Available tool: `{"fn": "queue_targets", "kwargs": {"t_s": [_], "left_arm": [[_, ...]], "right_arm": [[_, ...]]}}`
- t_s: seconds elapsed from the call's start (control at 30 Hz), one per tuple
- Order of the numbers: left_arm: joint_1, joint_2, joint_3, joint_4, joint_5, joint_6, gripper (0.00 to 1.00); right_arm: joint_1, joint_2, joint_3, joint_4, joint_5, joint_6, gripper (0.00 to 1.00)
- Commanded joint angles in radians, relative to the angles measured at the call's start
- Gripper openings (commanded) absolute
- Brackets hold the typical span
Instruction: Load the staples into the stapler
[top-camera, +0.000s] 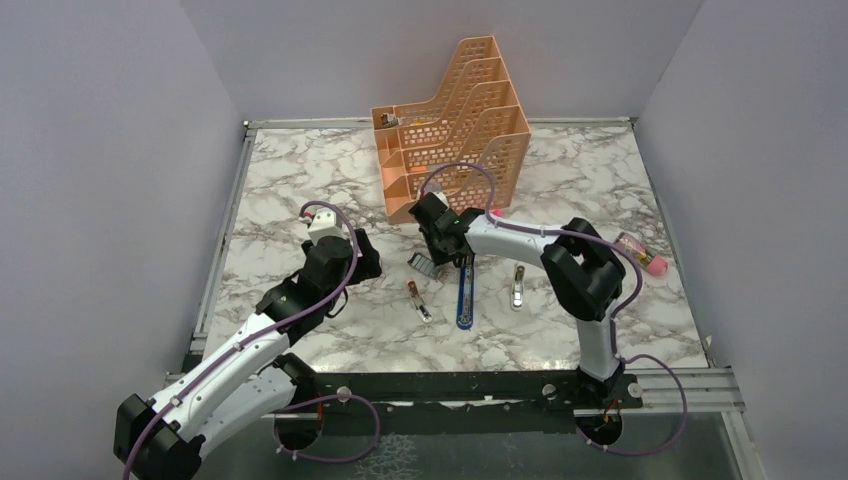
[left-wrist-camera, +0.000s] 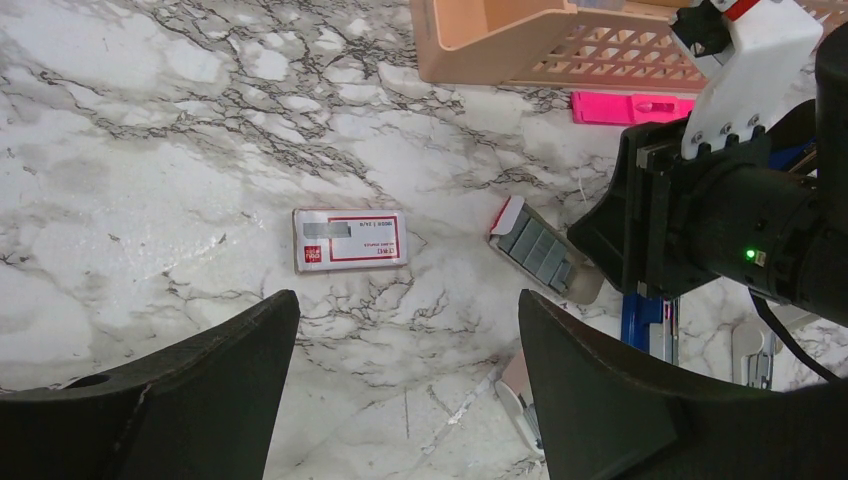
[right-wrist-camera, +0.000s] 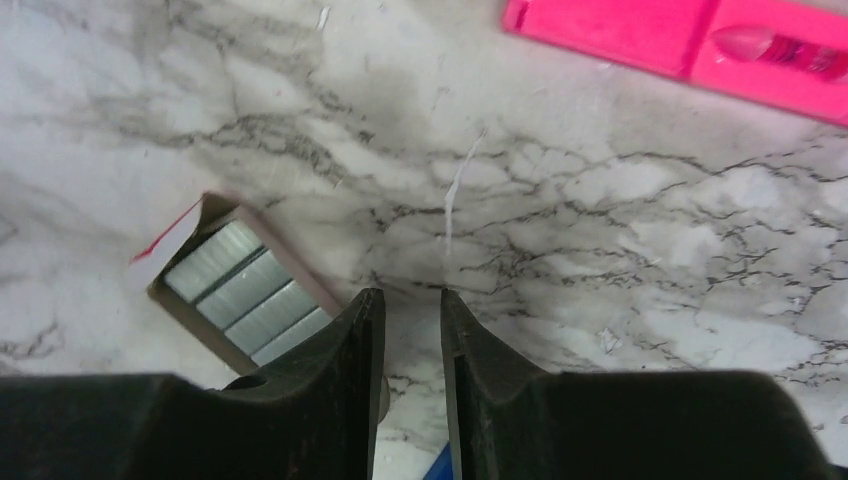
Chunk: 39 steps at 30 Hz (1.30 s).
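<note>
The staples show as a white box with a red label (left-wrist-camera: 350, 240) flat on the marble, and apart from it an opened tray of silvery staples (left-wrist-camera: 540, 250) (right-wrist-camera: 245, 290) (top-camera: 425, 265). The blue stapler (top-camera: 463, 295) (left-wrist-camera: 645, 320) lies lengthwise just right of the tray. My left gripper (left-wrist-camera: 405, 300) hangs wide open above bare marble, short of the box, with nothing in it. My right gripper (right-wrist-camera: 412, 295) hovers low beside the tray's right edge. Its fingers stand a narrow gap apart, and marble and a bit of the blue stapler show between them.
An orange file organiser (top-camera: 450, 125) stands at the back, with a flat bright-pink bar (right-wrist-camera: 680, 40) (left-wrist-camera: 630, 107) in front of it. A peach-pink oblong piece (top-camera: 418, 300) and a small white piece (top-camera: 517, 287) lie near the stapler. A pink object (top-camera: 640, 252) lies far right.
</note>
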Motion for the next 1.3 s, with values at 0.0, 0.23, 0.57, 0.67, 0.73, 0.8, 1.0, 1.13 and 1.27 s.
{"fn": "queue_targets", "kwargs": {"t_s": [0.0,0.23,0.57,0.67,0.73,0.8,1.0,1.13,1.27], "left_arm": [[0.005,-0.006,-0.003,0.017,0.014,0.011,0.82],[0.005,-0.010,-0.002,0.016,0.016,0.011,0.82],[0.004,-0.008,-0.001,0.015,0.011,0.011,0.82],[0.005,-0.007,0.000,0.015,0.010,0.011,0.82],[0.005,-0.008,-0.001,0.014,0.010,0.011,0.82],[0.005,-0.007,-0.001,0.014,0.008,0.011,0.82],[0.004,-0.003,-0.003,0.015,0.007,0.011,0.82],[0.005,-0.001,-0.003,0.015,0.006,0.011,0.81],[0.005,0.000,-0.002,0.015,0.005,0.011,0.82]], "right_arm": [[0.000,-0.065,-0.044,-0.015,-0.164,-0.046,0.32],[0.002,-0.143,-0.093,0.042,-0.107,-0.050,0.32],[0.055,-0.177,-0.109,0.113,-0.237,-0.174,0.20],[0.065,-0.146,-0.094,0.098,-0.236,-0.177,0.25],[0.065,-0.128,-0.084,0.086,-0.228,-0.174,0.27],[0.064,-0.111,-0.077,0.075,-0.220,-0.175,0.28],[0.068,-0.088,-0.069,0.065,-0.218,-0.184,0.29],[0.068,-0.085,-0.072,0.062,-0.210,-0.190,0.32],[0.069,-0.080,-0.073,0.061,-0.219,-0.196,0.34]]}}
